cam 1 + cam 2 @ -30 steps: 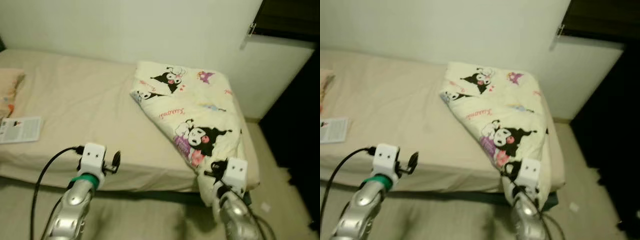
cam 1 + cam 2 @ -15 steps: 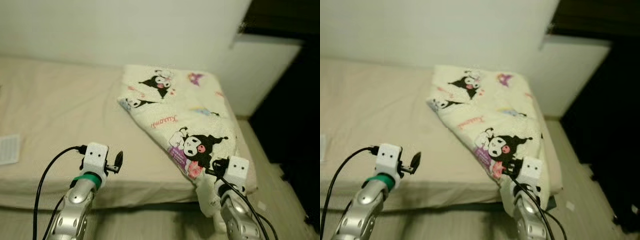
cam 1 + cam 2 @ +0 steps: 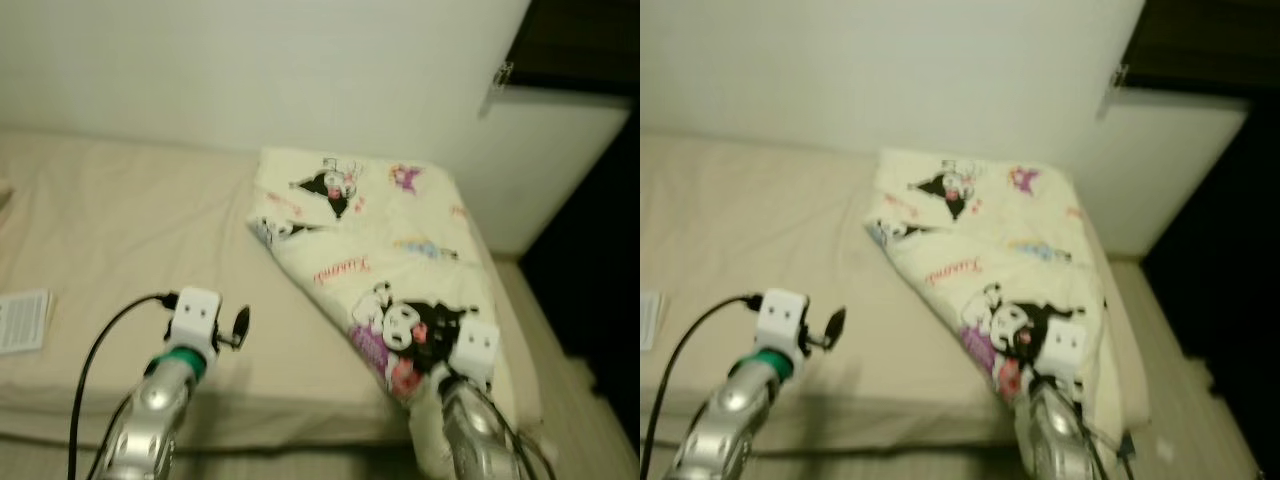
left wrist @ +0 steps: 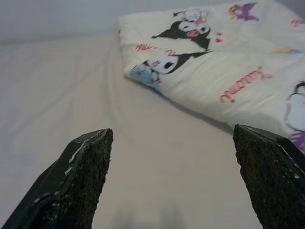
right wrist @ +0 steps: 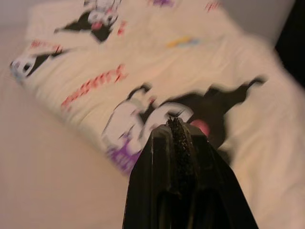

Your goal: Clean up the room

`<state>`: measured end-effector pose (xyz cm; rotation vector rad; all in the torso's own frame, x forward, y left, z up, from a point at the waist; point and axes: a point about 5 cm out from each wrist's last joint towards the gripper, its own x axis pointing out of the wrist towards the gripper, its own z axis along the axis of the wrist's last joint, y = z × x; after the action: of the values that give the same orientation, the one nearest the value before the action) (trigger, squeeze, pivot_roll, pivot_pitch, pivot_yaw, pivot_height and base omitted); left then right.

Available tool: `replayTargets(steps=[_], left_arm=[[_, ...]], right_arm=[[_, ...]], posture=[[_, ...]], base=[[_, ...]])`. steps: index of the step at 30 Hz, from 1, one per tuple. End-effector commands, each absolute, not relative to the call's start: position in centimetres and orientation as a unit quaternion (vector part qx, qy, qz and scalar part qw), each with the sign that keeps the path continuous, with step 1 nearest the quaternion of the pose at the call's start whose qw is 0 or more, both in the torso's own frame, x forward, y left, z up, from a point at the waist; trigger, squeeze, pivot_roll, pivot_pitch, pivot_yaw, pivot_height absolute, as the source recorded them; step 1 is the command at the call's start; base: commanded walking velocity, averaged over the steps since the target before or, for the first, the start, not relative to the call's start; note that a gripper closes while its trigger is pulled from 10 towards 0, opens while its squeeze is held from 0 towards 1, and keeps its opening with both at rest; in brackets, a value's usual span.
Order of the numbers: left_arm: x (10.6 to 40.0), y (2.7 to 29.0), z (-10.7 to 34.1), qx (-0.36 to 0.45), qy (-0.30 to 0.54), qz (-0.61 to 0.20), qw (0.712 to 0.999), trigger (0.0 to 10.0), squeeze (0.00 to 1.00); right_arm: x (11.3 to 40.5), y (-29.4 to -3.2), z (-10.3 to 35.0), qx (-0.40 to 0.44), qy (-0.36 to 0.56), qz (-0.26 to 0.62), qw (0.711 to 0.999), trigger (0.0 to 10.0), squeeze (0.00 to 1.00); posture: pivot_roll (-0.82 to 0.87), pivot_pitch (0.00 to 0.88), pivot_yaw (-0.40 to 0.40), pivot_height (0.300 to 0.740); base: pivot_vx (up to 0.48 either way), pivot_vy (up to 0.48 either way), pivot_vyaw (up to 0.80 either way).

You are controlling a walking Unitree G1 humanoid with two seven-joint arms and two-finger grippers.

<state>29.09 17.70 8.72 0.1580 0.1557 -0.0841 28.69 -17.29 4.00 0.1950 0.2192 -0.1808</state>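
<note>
Blanket (image 3: 390,250), cream with cartoon prints, is lying folded at an angle across the beige bed (image 3: 120,230), covering the end nearest the white wall panel and drooping over the near edge. A small white booklet (image 3: 22,320) is resting on the sheet far from the blanket, toward the other end of the bed.

Both arms are reaching forward over the bed's near edge. The left gripper (image 4: 171,176) is hovering over bare sheet just beside the blanket's folded corner, its fingers spread wide apart. The right gripper (image 5: 177,143) is hanging above the blanket's printed lower part, fingers pressed together and holding nothing.

This looks like the approach stage of tidying the bedding. The next move probably calls for opening the right fingers and lowering onto a blanket edge.
</note>
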Motion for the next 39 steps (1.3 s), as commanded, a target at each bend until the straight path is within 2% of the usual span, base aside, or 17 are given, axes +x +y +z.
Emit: replayTargets(steps=[1, 8, 29, 39], left_arm=[[28.95, 17.56, 8.35, 0.078, 0.085, -0.043, 0.992, 10.0, 0.0], [28.94, 17.62, 8.34, 0.08, 0.085, -0.042, 0.992, 10.0, 0.0], [29.01, 17.74, 8.13, 0.09, 0.093, -0.025, 0.991, 10.0, 0.0], [28.99, 17.95, 8.05, 0.075, 0.097, -0.014, 0.992, 10.0, 0.0]], right_arm=[[28.4, -17.48, 3.46, 0.094, 0.121, -0.093, 0.984, 10.0, 0.0], [28.43, -17.48, 3.44, 0.093, 0.122, -0.092, 0.984, 10.0, 0.0], [28.3, -17.68, 3.18, 0.089, 0.129, -0.099, 0.983, 10.0, 0.0], [28.35, -17.72, 3.17, 0.089, 0.129, -0.099, 0.983, 10.0, 0.0]], posture=[[0.11, 0.0, 0.014, 0.74], [0.11, 0.0, 0.014, 0.74], [0.11, 0.0, 0.014, 0.74], [0.11, 0.0, 0.014, 0.74]], base=[[0.27, 0.0, 0.0], [0.26, 0.0, 0.0], [0.0, 0.0, 0.0], [0.0, -0.322, 0.0]])
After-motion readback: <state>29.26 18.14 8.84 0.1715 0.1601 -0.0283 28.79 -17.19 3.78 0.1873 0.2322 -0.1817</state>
